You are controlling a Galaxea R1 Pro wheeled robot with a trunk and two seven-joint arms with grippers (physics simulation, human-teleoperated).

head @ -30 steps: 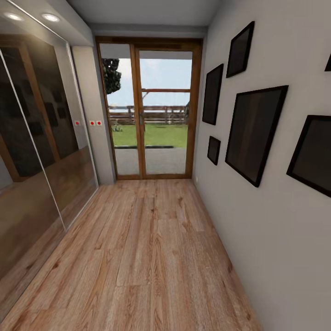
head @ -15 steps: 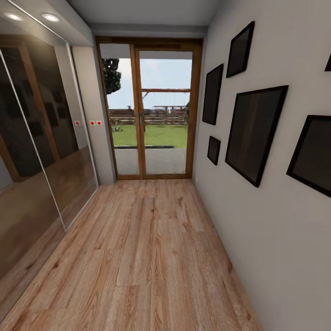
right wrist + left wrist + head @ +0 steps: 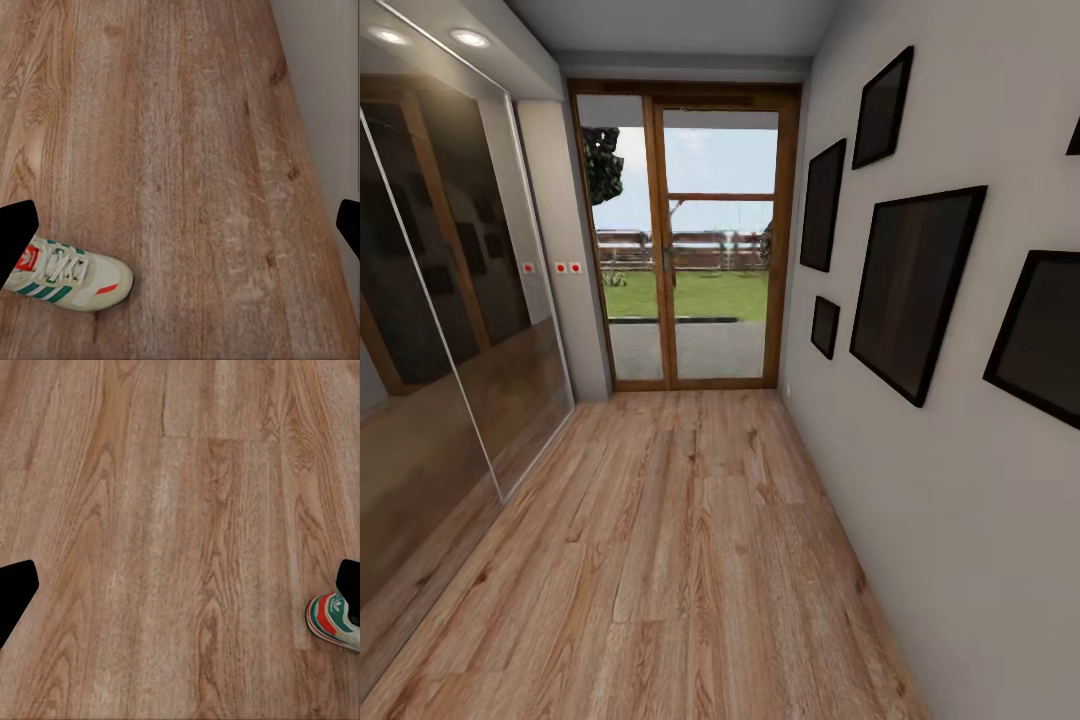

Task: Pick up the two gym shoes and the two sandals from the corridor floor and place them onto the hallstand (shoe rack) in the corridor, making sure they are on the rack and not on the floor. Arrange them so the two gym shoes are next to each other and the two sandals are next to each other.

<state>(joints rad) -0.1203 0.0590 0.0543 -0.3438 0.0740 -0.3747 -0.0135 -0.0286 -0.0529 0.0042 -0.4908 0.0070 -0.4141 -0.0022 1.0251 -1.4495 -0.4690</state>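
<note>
Both jaws spread wide, empty. White teal-striped gym shoe (image 3: pixel 66 281) lies on light wood-plank corridor floor (image 3: pixel 690 560), about 8 o'clock below right gripper (image 3: pixel 180 225); left gripper (image 3: pixel 180 585) sees a red-heeled shoe, possibly the same one.

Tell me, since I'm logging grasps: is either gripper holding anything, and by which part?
Nothing is held. Both grippers hang open over the wood-plank floor; a white, green-striped gym shoe lies there ungrasped.
</note>
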